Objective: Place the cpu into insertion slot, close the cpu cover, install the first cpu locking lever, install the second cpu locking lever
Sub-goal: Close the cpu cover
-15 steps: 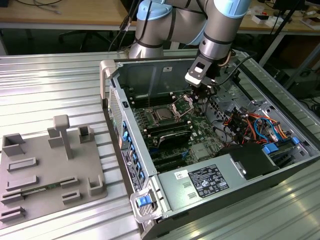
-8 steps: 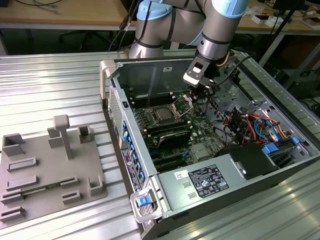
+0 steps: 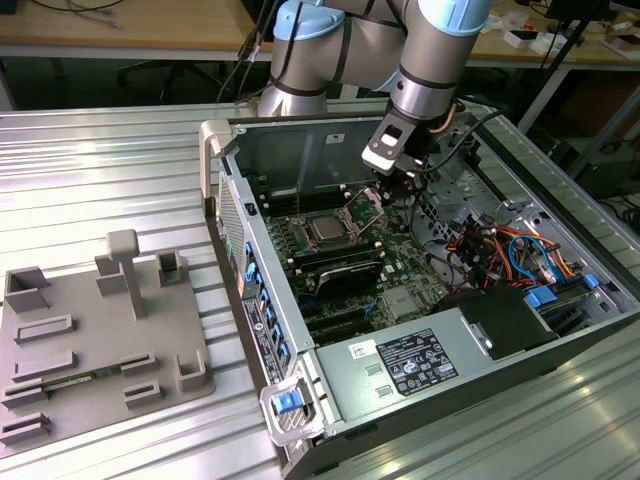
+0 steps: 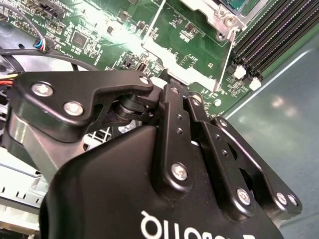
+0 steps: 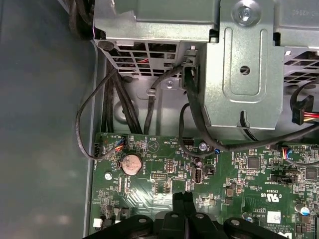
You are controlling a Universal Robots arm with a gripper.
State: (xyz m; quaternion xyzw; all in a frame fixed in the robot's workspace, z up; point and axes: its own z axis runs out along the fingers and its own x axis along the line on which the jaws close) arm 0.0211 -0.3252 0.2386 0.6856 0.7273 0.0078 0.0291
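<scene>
Pincer [image 3: 384, 191] tips together by raised cover [image 3: 362, 208], upper-mid frame; cpu [image 3: 325, 229] seated; press cover flat, slow & even

The cpu [image 3: 325, 229] — square, silver-grey on top — lies flat in the insertion slot [image 3: 309, 233]. The cpu cover [image 3: 366, 207], a thin silver frame, stands tilted up beside it — open.

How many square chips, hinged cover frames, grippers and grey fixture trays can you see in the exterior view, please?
Silver-grey square metal cpu: 1
Thin silver hinged cpu cover: 1
Black gripper: 1
Flat grey moulded fixture tray: 1
Total: 4
</scene>
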